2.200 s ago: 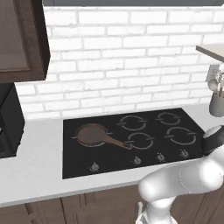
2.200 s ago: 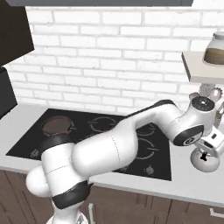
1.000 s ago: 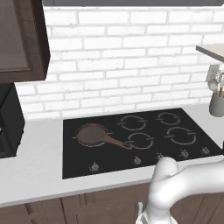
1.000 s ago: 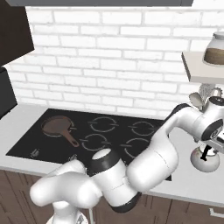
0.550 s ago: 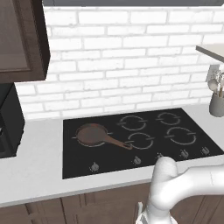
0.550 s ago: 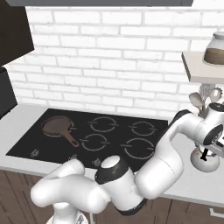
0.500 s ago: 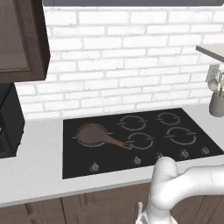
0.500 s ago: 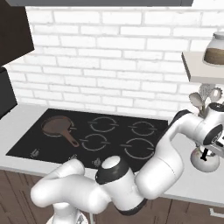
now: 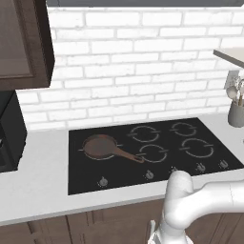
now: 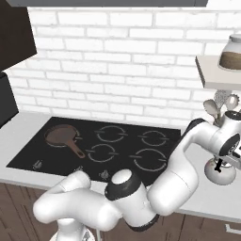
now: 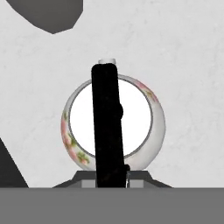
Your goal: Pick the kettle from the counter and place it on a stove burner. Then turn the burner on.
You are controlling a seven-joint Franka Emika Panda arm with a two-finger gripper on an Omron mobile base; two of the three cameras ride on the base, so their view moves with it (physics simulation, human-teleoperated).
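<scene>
– Where's your kettle (image 10: 220, 172)?

– It sits on the pale bench (image 10: 214, 200), right of the black cooktop (image 10: 101, 143) and just in front of the grey utensil pot (image 9: 236, 113).

– And the jaws?

– Your gripper (image 10: 221, 164) is down on top of it. In the hand view you see the jaws closed in on the black upright handle (image 11: 108, 127), gripping it near the bottom edge.

– Anything on the cooktop?

– A brown frying pan (image 9: 101, 147) on the left burner; the other burner rings (image 10: 150, 159) are bare.
</scene>
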